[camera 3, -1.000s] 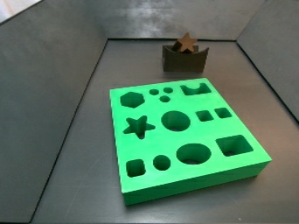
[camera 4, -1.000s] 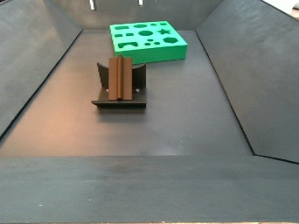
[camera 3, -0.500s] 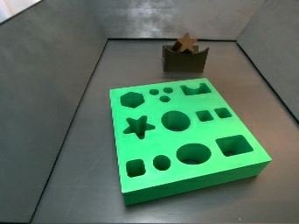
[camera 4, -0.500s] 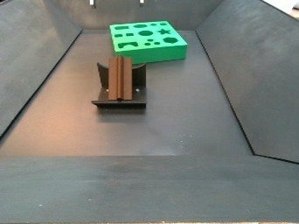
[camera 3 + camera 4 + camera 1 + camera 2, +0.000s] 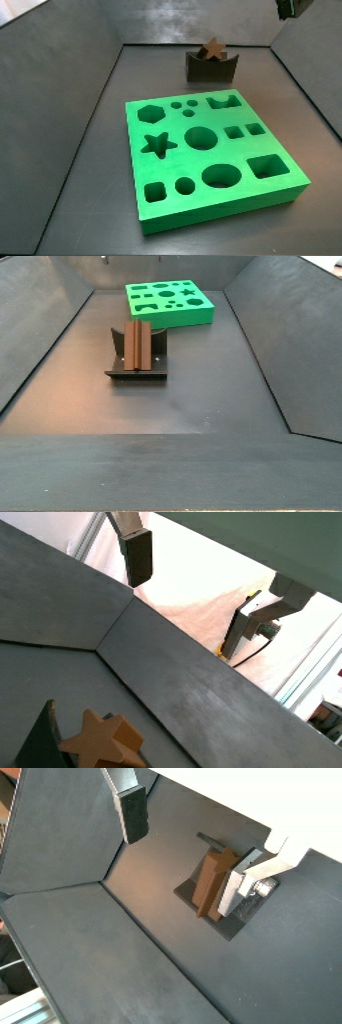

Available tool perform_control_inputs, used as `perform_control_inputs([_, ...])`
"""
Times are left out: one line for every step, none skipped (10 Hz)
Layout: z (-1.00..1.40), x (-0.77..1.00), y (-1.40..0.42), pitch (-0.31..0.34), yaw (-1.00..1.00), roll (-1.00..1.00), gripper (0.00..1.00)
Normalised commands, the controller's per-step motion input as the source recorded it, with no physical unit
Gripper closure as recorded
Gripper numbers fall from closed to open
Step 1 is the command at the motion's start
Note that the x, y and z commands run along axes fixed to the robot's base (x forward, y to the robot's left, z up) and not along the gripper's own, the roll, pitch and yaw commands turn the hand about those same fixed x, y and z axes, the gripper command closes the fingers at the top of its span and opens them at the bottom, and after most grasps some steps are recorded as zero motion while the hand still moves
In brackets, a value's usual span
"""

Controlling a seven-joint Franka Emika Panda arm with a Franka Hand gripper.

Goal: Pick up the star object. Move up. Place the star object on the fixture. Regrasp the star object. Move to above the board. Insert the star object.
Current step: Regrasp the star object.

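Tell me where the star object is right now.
The star object rests in the fixture, at the far end of the floor behind the board in a side view. The gripper is above it, open, holding nothing.

Dark floor [image 5: 201, 386] carries the board [image 5: 207, 155] and the fixture [image 5: 135, 356], gripper [image 5: 286, 7] seemingly high above

We see even, diffuse light in both side views, with soft shadows and a dull sheen on the dark floor. The board [image 5: 214, 160] reads saturated but sharp. In a wrist view a blown-out white area glares behind the gripper [image 5: 201, 582], whose fingers [image 5: 138, 557] look slightly soft. All frames are low-resolution.
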Motion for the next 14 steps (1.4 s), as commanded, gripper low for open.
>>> perform_control_inputs([-1.00,0.03,0.08,0.167,0.01,0.22,0.00])
perform_control_inputs([-1.00,0.03,0.08,0.130,0.03,0.19,0.00])
perform_control_inputs([-1.00,0.04,0.07,0.102,0.07,0.15,0.00])
perform_control_inputs([-1.00,0.05,0.06,0.081,0.10,0.11,0.00])
perform_control_inputs([-1.00,0.06,0.06,0.057,0.12,0.09,0.00])
perform_control_inputs([-1.00,0.07,0.06,0.015,0.13,0.07,0.00])
perform_control_inputs([-1.00,0.08,0.05,-0.018,0.13,0.07,0.00])
perform_control_inputs([-1.00,0.09,0.05,-0.039,0.12,0.07,0.00])
perform_control_inputs([-1.00,0.10,0.04,-0.073,0.09,0.07,0.00])
perform_control_inputs([-1.00,0.11,0.04,-0.083,0.08,0.07,0.00])
perform_control_inputs([-0.92,0.11,0.03,-0.099,0.05,0.07,0.00])
perform_control_inputs([-0.72,0.09,0.02,-0.102,0.02,0.07,0.00])
perform_control_inputs([-0.57,0.08,0.01,-0.093,0.01,0.08,0.00])
perform_control_inputs([-0.47,0.08,0.01,-0.087,-0.01,0.08,0.00])
